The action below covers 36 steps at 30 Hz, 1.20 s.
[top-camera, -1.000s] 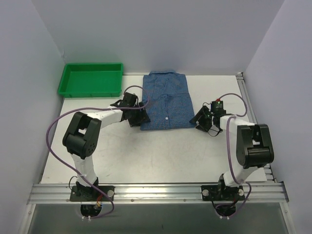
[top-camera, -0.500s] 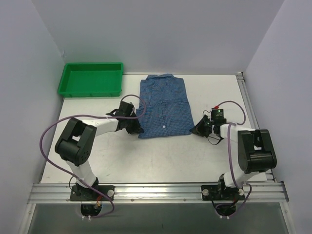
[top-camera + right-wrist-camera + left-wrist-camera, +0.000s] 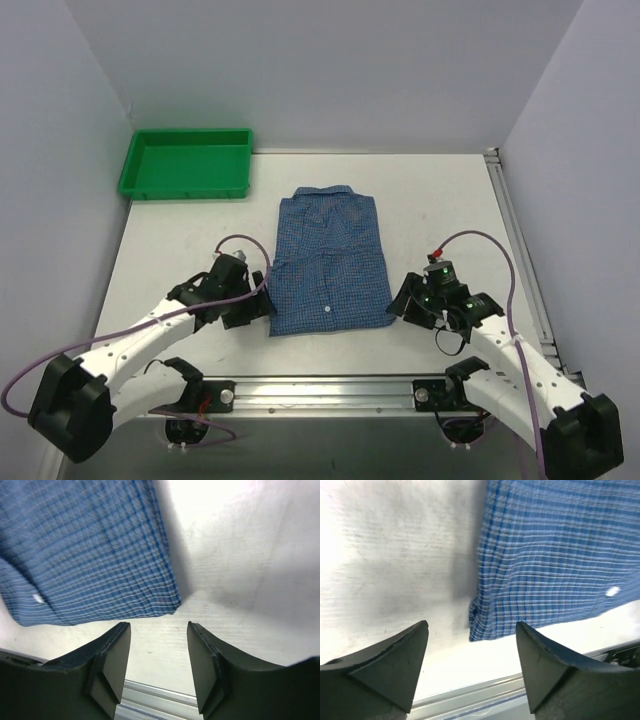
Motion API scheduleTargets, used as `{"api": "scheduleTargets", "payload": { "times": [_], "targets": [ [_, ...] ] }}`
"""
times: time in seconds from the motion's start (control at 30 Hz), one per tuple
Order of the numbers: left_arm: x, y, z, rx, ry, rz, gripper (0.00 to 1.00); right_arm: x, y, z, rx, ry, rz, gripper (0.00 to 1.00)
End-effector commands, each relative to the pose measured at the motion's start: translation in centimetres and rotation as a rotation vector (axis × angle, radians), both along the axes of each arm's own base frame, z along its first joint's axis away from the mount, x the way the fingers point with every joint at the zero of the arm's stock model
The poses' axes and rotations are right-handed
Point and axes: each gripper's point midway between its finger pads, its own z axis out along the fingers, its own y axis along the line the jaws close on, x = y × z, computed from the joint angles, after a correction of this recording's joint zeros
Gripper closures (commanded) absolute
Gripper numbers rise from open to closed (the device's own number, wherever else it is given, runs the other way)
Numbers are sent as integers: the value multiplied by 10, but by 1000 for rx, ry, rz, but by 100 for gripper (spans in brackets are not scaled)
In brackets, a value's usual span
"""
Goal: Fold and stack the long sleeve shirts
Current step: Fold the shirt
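**Left gripper [image 3: 471, 630] and right gripper [image 3: 158, 626] open at the shirt [image 3: 330, 262]**

The left gripper's fingers [image 3: 395, 665] stand apart and hold nothing. The folded blue checked shirt lies flat on the table [image 3: 385, 560] just ahead of them, one near corner facing the gap. The right gripper is also parted and empty, with the other near corner just ahead of its fingers [image 3: 107, 665]. A green tray [image 3: 185, 165] sits well beyond the left gripper

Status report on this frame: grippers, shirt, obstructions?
Left gripper open, right gripper open, nothing held. Shirt folded, flat between them. Green tray far left, not in the way.
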Motion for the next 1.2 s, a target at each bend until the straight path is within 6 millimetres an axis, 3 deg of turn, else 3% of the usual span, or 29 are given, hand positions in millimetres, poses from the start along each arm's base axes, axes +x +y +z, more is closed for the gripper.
{"api": "scheduleTargets", "payload": {
  "times": [0.0, 0.07, 0.1, 0.17, 0.2, 0.23, 0.3, 0.33, 0.37, 0.4, 0.47, 0.53, 0.57, 0.63, 0.67, 0.73, 0.87, 0.93, 1.17],
  "targets": [
    [25, -5, 56, -15, -149, 2, 16, 17, -13, 42, -87, -114, -8, 50],
    [38, -7, 74, -8, -213, 6, 15, 36, -3, 75, -58, -202, 25, 50],
    [48, -15, 90, -16, -250, -8, 16, 42, 2, 79, -48, -199, 40, 50],
    [60, -23, 102, -16, -290, -14, 21, 62, 27, 107, 51, -260, 81, 53],
    [68, -32, 103, -15, -299, -31, 21, 69, 36, 103, 75, -232, 92, 58],
    [75, -45, 117, -38, -329, -52, 22, 73, 51, 109, 140, -225, 126, 60],
    [88, -62, 116, -34, -339, -76, 24, 100, 74, 119, 211, -248, 143, 68],
    [94, -74, 127, -51, -365, -90, 25, 107, 82, 121, 231, -248, 151, 70],
    [98, -80, 127, -44, -372, -100, 25, 121, 92, 135, 262, -293, 165, 71],
    [105, -88, 119, -27, -366, -111, 26, 129, 99, 123, 259, -257, 167, 75],
    [114, -102, 124, -29, -385, -136, 27, 142, 112, 125, 285, -268, 189, 76],
    [120, -113, 111, -9, -365, -167, 28, 153, 128, 116, 303, -234, 221, 78],
    [123, -123, 109, -1, -366, -194, 28, 158, 132, 102, 296, -201, 224, 78],
    [127, -129, 103, 23, -370, -212, 28, 166, 141, 98, 306, -194, 240, 80],
    [128, -135, 98, 36, -366, -231, 29, 169, 143, 85, 300, -165, 242, 80],
    [129, -138, 92, 53, -360, -245, 29, 174, 151, 82, 323, -163, 257, 80],
    [128, -145, 74, 92, -336, -275, 31, 178, 162, 53, 334, -91, 270, 81],
    [127, -146, 71, 110, -333, -285, 32, 180, 167, 47, 347, -86, 279, 82],
    [120, -143, 45, 221, -308, -322, 35, 178, 164, 14, 306, -32, 266, 82]
  ]
}}
